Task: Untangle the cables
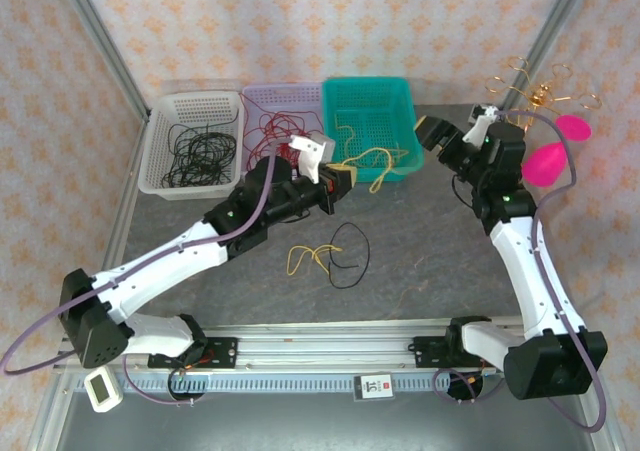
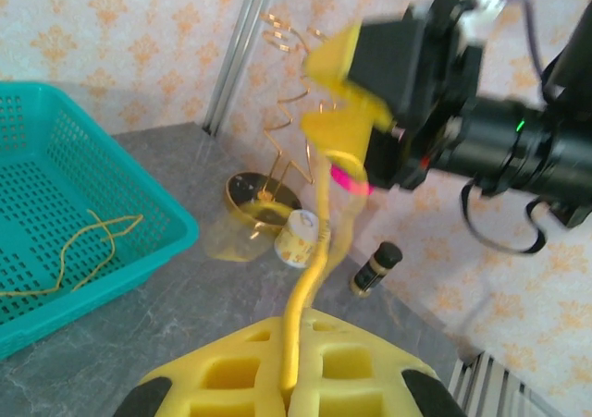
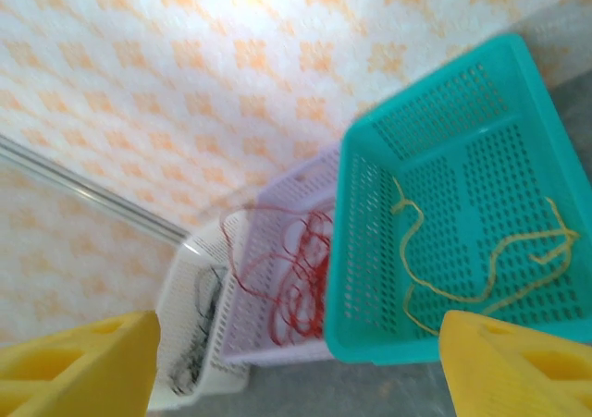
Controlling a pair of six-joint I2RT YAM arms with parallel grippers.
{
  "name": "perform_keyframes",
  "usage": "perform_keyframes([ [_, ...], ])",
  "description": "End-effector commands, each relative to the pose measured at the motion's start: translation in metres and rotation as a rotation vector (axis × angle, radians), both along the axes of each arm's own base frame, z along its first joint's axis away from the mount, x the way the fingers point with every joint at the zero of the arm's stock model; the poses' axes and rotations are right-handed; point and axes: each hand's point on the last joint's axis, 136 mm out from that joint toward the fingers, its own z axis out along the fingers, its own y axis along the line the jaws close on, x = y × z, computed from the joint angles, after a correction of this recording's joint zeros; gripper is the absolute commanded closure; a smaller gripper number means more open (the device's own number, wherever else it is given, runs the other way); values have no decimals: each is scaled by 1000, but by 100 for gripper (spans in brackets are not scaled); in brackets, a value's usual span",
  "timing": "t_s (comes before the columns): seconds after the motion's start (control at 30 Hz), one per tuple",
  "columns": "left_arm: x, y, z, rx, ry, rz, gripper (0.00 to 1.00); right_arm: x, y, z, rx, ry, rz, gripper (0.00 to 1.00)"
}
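Left gripper (image 1: 341, 183) clamped on a yellow cable (image 1: 378, 157); right gripper (image 1: 437, 131) spread wide, holding nothing

Top view: the held cable runs from frame centre up-right over the front rim of the teal basket (image 1: 400, 96); a black-and-yellow tangle (image 1: 328, 258) lies on the table below centre; red cables (image 1: 285, 126) in the lilac basket (image 1: 262, 95), black cables (image 1: 195, 151) in the white basket (image 1: 160, 131), upper left

At the left wrist, the bottom edge crops the left end effector (image 2: 287, 385), and the thin yellow cable (image 2: 310, 283) sinks out of sight between its pads (image 2: 231, 380). The right end effector (image 2: 335, 91) beyond it is smeared by blur. From overhead, the left arm (image 1: 190, 246) covers part of the lilac plastic basket (image 1: 270, 93) and its red cables (image 1: 275, 129). At the right wrist, the teal plastic basket (image 3: 370, 251) runs off the right edge.
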Motion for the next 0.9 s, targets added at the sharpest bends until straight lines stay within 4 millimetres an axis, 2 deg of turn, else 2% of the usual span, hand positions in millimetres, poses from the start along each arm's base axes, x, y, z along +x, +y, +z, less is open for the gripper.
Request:
perform_keyframes([
  [0.0,2,-11,-21,65,13,-54,100,6,0,44,147,-107,-7,22],
  [0.13,2,-15,-35,79,21,-62,100,6,9,66,229,-160,50,25],
  [0.2,2,-14,-35,82,7,-63,100,6,12,67,207,-148,70,29],
  [0.27,-3,-14,-30,84,-18,-87,100,5,13,55,151,-100,76,30],
  [0.37,-10,-14,-24,120,-77,-125,100,-4,13,14,51,31,91,32],
  [0.47,-12,-9,-21,178,-118,-134,100,-27,15,-16,38,134,111,31],
  [0.6,-20,-11,-10,184,-162,-178,100,-59,41,-37,303,208,247,39],
  [0.73,-32,-12,-6,216,-236,-248,100,-71,45,-63,427,300,249,41],
  [0.87,-34,-10,-6,273,-267,-266,100,-82,56,-76,543,361,283,42],
])
